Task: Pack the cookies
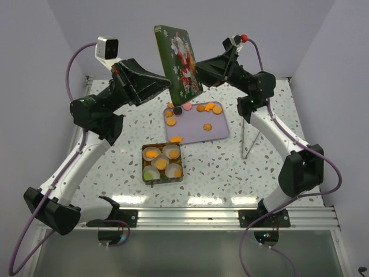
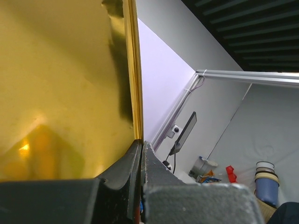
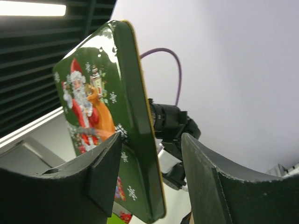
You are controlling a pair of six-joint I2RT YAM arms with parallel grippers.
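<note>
white arms, black joints, purple cables, black left hand, black right hand.

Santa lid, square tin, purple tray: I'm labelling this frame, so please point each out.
Santa lid (image 1: pixel 180 57): top external view, printed Santa picture.
Square tin (image 1: pixel 164 181): top external view, near rim.
Purple tray (image 1: pixel 199 135): top external view, bare middle.

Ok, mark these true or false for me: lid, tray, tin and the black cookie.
1. The Santa lid lies flat on the table. False: it is upright in the air, with the left hand clamped on its edge.
2. Loose cookies lie on the lavender tray. True.
3. The tin holds paper cups with cookies in them. True.
4. The black cookie is in the tin. False: it is on the tray, near the far edge.
</note>
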